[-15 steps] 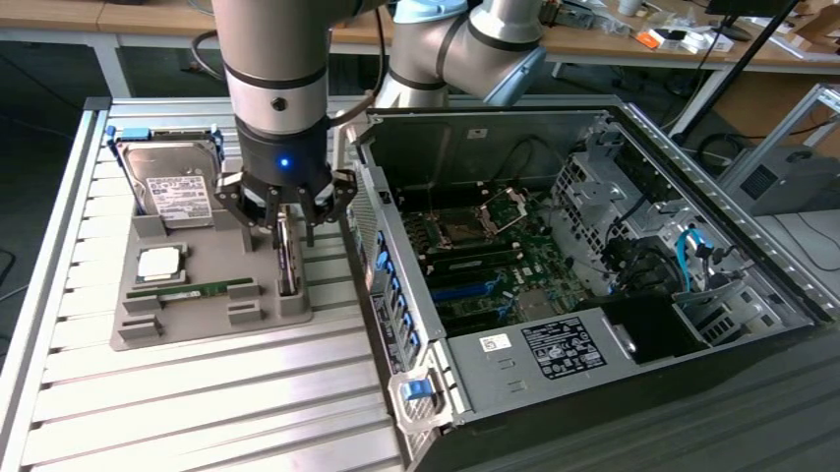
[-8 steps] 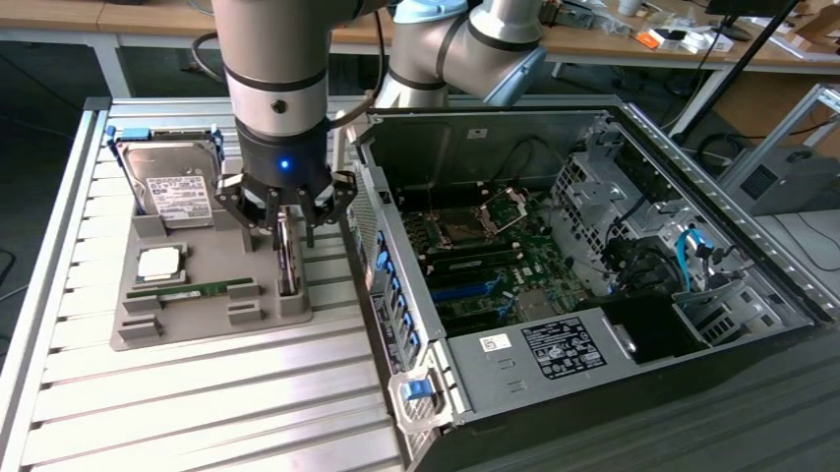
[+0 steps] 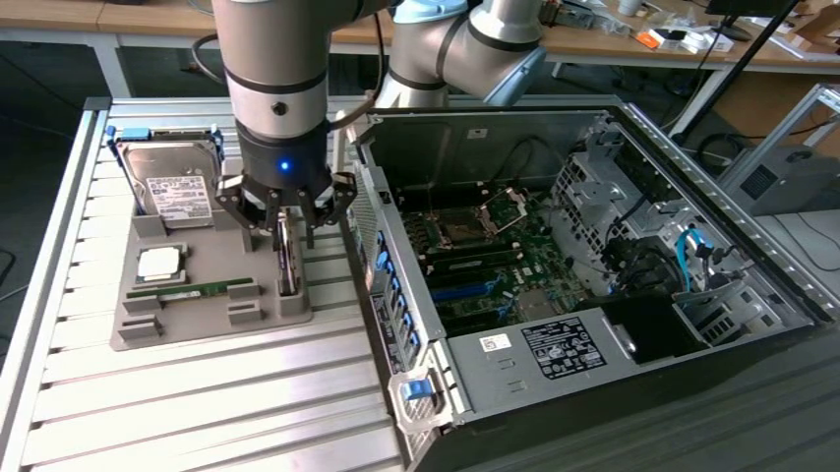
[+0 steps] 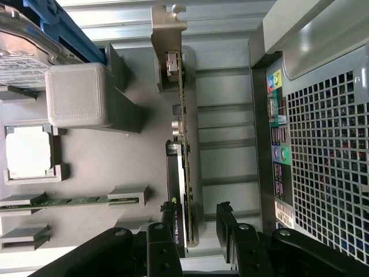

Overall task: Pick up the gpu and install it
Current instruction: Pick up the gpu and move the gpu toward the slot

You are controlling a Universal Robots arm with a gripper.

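The gpu [image 3: 286,264] is a thin dark card with a silver bracket. It stands on its edge in a slot of the grey holder tray [image 3: 157,329]. My gripper [image 3: 283,218] hangs right above it, open. In the wrist view the gpu [image 4: 184,133] runs lengthwise with its bracket at the far end. The gripper [image 4: 199,224] straddles the card's near end. One dark finger [image 4: 171,222] is close beside the card and the other stands off from it. Nothing is gripped.
The tray also holds a silver hard drive [image 3: 177,177] in a blue frame, a square processor [image 3: 160,262] and a green RAM stick [image 3: 197,291]. The open computer case [image 3: 565,265] lies close beside the tray, motherboard exposed. In the wrist view its perforated rear panel [image 4: 323,144] is near the fingers.
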